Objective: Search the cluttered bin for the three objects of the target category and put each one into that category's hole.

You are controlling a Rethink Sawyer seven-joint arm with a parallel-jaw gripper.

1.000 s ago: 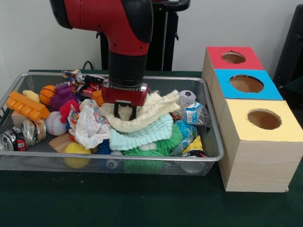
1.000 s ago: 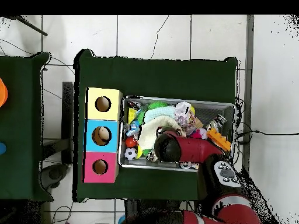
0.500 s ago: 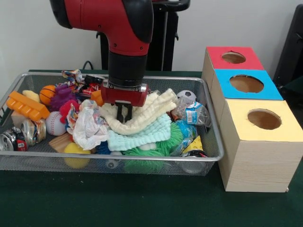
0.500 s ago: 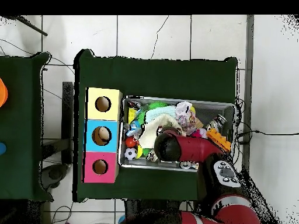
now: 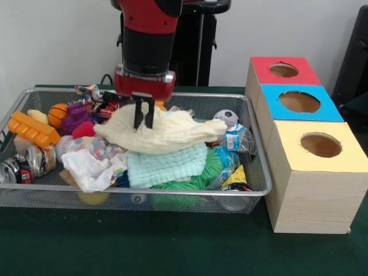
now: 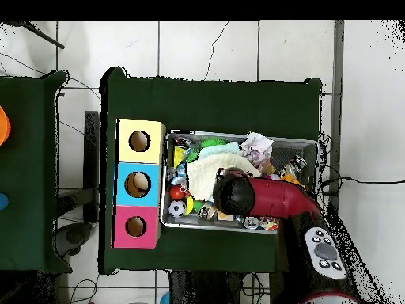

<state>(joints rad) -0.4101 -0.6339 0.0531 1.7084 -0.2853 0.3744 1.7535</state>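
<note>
My gripper [image 5: 144, 118] hangs over the middle of the wire bin [image 5: 259, 144], shut on a cream cloth [image 5: 164, 135]. The cloth is lifted by its upper edge and drapes wide over the pile. A mint green cloth [image 5: 167, 164] lies just under it. In the overhead view the arm covers the gripper, and the cream cloth [image 6: 210, 166] shows beside it. Three wooden boxes with a hole each stand beside the bin: red top [image 5: 283, 70], blue top [image 5: 299, 102], yellow top [image 5: 321, 145].
The bin holds crumpled white paper [image 5: 89, 169], a green spiky ball [image 5: 215, 164], an orange toy [image 5: 31, 127], a small basketball [image 5: 57, 113], a soccer ball [image 5: 227, 118] and a can [image 5: 14, 169]. The boxes stand close against the bin's right side.
The gripper has risen and shifted slightly left with the cream cloth, which now hangs spread out. The white paper has slid down toward the bin's front left.
</note>
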